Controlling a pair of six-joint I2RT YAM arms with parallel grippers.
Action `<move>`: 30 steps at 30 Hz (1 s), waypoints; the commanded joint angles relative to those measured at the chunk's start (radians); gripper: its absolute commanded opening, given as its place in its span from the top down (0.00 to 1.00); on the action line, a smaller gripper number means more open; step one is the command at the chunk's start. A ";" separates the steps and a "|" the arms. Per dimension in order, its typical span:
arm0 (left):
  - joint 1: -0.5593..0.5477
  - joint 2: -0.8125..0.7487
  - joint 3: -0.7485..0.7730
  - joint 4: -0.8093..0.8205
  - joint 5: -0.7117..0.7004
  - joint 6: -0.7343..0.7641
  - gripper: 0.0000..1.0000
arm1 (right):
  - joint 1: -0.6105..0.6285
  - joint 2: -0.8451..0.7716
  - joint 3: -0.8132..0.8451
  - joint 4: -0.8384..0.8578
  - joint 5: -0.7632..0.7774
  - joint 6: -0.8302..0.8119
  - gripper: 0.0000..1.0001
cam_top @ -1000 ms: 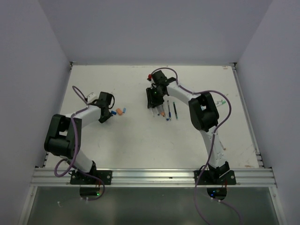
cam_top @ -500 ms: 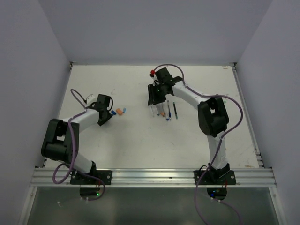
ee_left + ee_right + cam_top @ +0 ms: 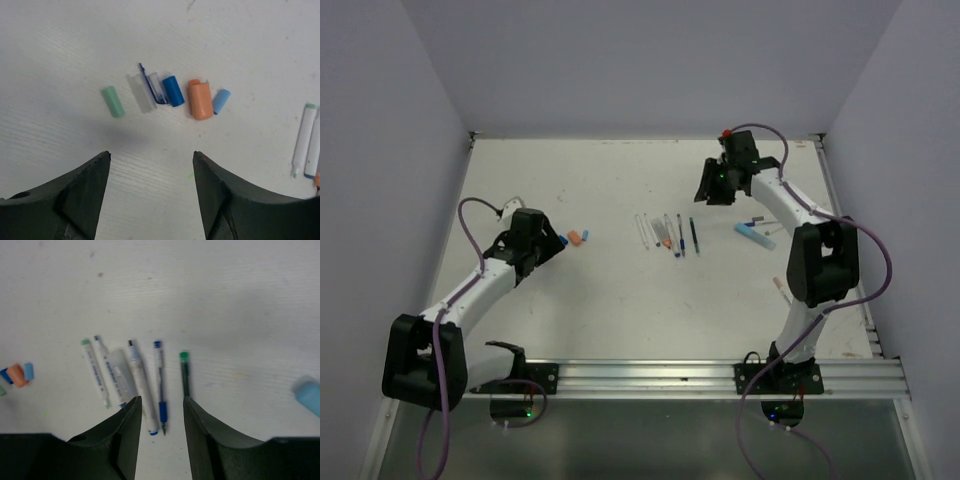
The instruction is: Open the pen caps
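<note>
Several pen caps lie in a row in the left wrist view: green (image 3: 112, 101), clear with a blue clip (image 3: 147, 91), blue (image 3: 173, 90), orange (image 3: 200, 99) and light blue (image 3: 221, 101). My left gripper (image 3: 151, 155) is open and empty, just short of them; in the top view it (image 3: 552, 246) sits left of the caps (image 3: 575, 238). Several pens (image 3: 140, 377) lie side by side mid-table (image 3: 666, 232). My right gripper (image 3: 161, 399) is open and empty, raised above the table behind and to the right of them (image 3: 712, 192).
A light blue cylinder (image 3: 755, 235) and a few small bits lie right of the pens; it also shows in the right wrist view (image 3: 307, 395). A pinkish piece (image 3: 781, 288) lies by the right arm. Walls close in the table on three sides.
My right gripper has lifted off the pens and swung to the back right. My left arm has pulled back a little from the caps. The pens now lie uncovered.
</note>
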 commanded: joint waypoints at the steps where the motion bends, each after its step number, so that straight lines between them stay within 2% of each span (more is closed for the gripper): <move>1: -0.040 -0.043 0.032 0.075 0.126 0.109 0.29 | -0.093 -0.053 -0.096 -0.017 0.090 0.076 0.57; 4: -0.100 -0.049 0.070 0.084 0.184 0.151 0.21 | -0.162 -0.091 -0.148 -0.012 0.135 0.099 0.54; 8: -0.189 -0.063 0.081 0.104 0.262 0.162 0.19 | -0.247 -0.125 -0.176 -0.023 0.221 0.102 0.52; 11: -0.215 -0.068 0.065 0.151 0.345 0.172 0.19 | -0.308 -0.119 -0.169 -0.049 0.270 0.088 0.52; 17: -0.226 -0.045 0.015 0.202 0.430 0.186 0.19 | -0.340 -0.073 -0.118 -0.098 0.406 0.082 0.53; 24: -0.227 -0.052 0.004 0.193 0.415 0.228 0.19 | -0.383 -0.013 -0.115 -0.097 0.449 0.091 0.53; 30: -0.229 -0.069 0.012 0.204 0.457 0.208 0.19 | -0.393 0.042 -0.103 -0.083 0.466 0.087 0.53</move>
